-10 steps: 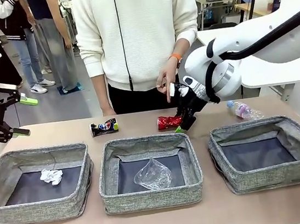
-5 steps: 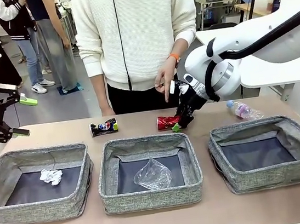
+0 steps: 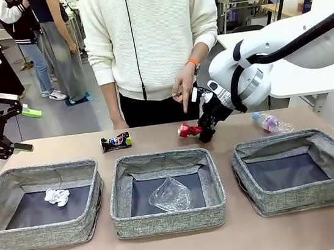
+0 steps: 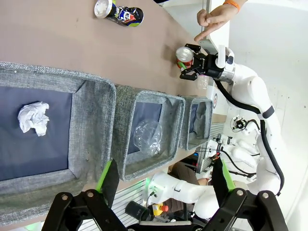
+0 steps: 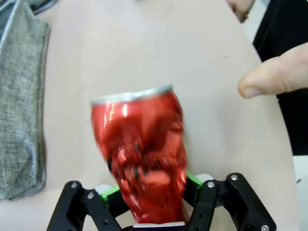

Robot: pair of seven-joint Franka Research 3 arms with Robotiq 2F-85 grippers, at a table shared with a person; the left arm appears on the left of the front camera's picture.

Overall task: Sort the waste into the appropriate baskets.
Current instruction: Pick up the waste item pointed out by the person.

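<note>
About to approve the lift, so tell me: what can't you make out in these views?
- Dented red metal can: right wrist view, blurred; lower end hidden between the fingers of the right claw. Front view: too small to tell whether it is off the table.
- Small clear plastic bottle with pink label: front view, label print too small.
- Dented dark-blue metal can: front view, print too small.

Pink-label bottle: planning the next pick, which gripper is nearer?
Right. The right gripper, holding the red can, is near the bottle; the left gripper hovers open beyond the left basket.
</note>
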